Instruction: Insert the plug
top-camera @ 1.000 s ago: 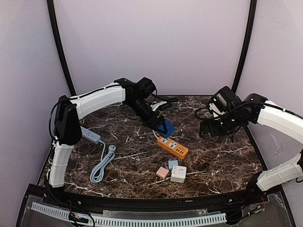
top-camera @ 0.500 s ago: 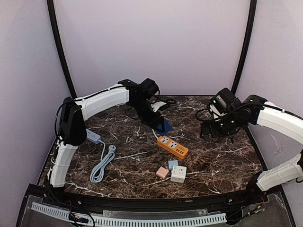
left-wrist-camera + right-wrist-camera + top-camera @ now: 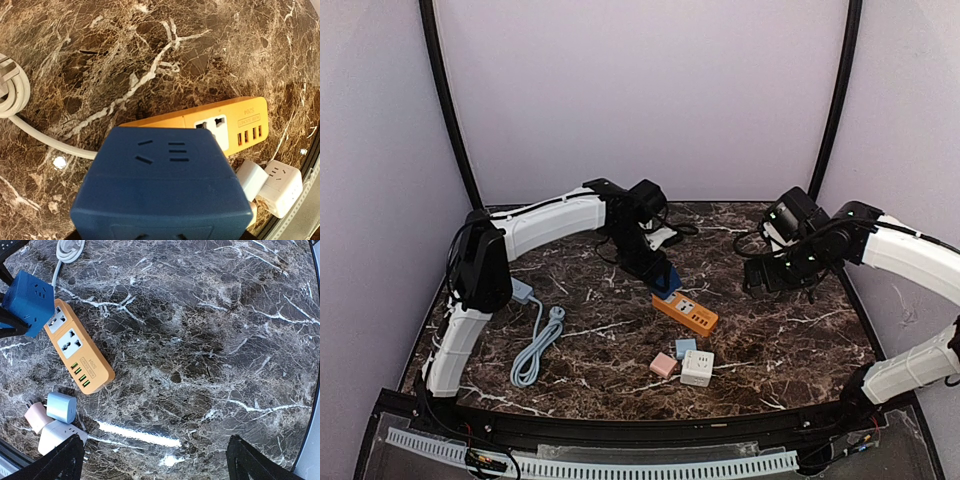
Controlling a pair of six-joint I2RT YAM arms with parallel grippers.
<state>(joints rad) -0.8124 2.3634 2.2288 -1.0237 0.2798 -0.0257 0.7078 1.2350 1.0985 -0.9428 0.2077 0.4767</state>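
A blue cube plug [image 3: 668,273] with socket slots on its faces is clamped in my left gripper [image 3: 659,266], tilted over the far end of the orange power strip [image 3: 686,311]. In the left wrist view the cube [image 3: 165,185] fills the bottom and hides the fingers; the orange strip [image 3: 227,122] lies just beyond it, one socket showing. Whether cube and strip touch I cannot tell. My right gripper [image 3: 155,460] hangs open over bare marble to the right; that view shows the cube [image 3: 30,302] at the strip's [image 3: 77,352] far end.
Pink [image 3: 663,365], pale blue [image 3: 685,348] and white [image 3: 697,367] cube adapters sit near the front. A grey-blue power strip [image 3: 516,290] and its coiled cable [image 3: 534,352] lie at the left. A white cable [image 3: 660,237] lies at the back.
My left arm has come down, lowering the blue cube over the far end of the orange strip. The right arm has barely moved.
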